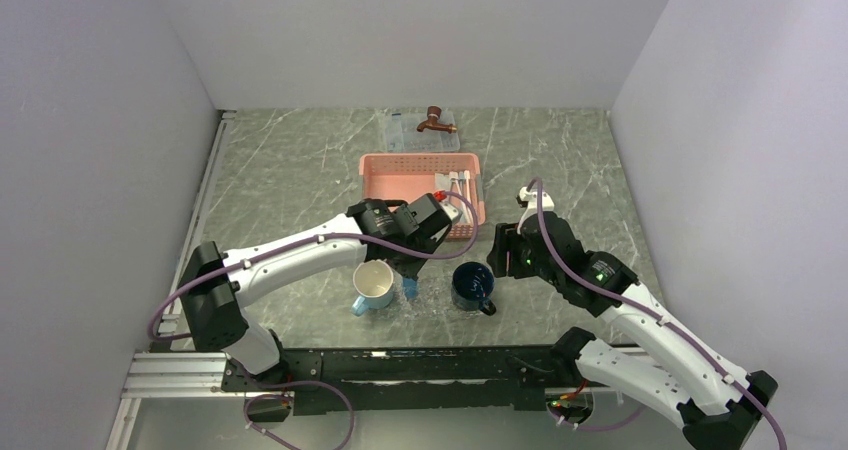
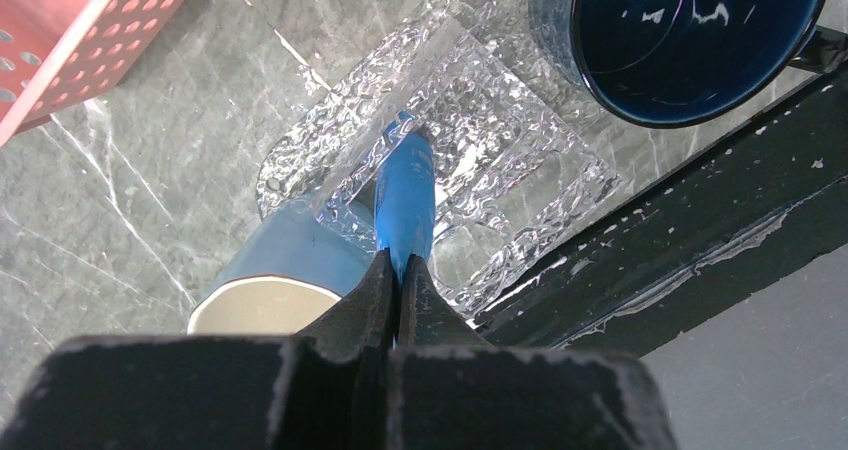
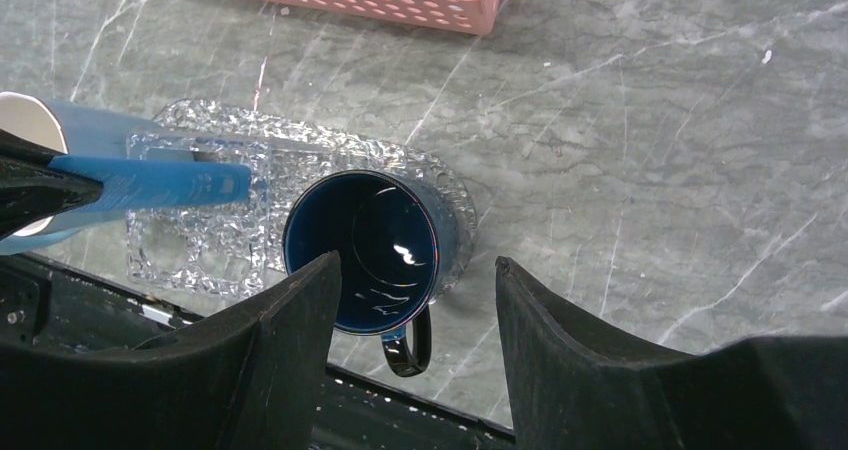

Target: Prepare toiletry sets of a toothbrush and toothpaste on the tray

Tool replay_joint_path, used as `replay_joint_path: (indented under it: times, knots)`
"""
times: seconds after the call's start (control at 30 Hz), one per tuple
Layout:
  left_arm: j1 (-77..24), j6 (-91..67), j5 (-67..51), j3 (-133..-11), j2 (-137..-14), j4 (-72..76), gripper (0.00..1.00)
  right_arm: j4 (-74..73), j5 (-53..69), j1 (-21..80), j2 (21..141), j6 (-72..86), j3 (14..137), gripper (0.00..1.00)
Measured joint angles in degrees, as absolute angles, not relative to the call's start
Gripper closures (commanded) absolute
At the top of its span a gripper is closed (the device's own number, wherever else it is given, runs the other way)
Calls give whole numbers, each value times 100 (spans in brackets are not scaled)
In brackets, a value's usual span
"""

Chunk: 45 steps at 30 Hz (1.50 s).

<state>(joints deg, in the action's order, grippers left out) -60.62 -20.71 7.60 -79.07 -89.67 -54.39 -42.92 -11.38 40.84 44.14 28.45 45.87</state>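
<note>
My left gripper (image 1: 411, 272) is shut on a bright blue toothpaste tube (image 2: 405, 195). It holds the tube tip-down over the middle of the small clear tray (image 2: 525, 185); I cannot tell whether the tip touches. The tube (image 3: 160, 183) and tray (image 3: 200, 255) also show in the right wrist view. Pale toothbrushes (image 1: 458, 182) lie in the pink basket (image 1: 400, 175). My right gripper (image 3: 418, 270) is open and empty, up beside the dark blue mug (image 3: 365, 245).
A light-blue cup (image 1: 372, 286) stands at the tray's left end, and the dark blue mug (image 1: 472, 286) on its right end. A larger clear tray (image 1: 405, 135) with a brown object (image 1: 435, 120) is at the back. The black base rail (image 2: 700, 220) runs close by the tray.
</note>
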Motion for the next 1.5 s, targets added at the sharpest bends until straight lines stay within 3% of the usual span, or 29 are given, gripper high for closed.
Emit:
replay_joint_path:
  times: [0.77, 1.0, 1.5]
  knots:
    - [-6064, -2071, 856, -7872, -8788, -5415, 57, -4316, -1135, 4084, 4414, 2873, 4587, 37]
    - [-6064, -2049, 963, -7935, -8641, -5441, 41, -4331, -1000, 4084, 4438, 2823, 4591, 37]
    - [-6071, -2043, 1463, -8068, -7408, -5334, 19, -4305, -565, 4084, 5006, 2453, 5170, 41]
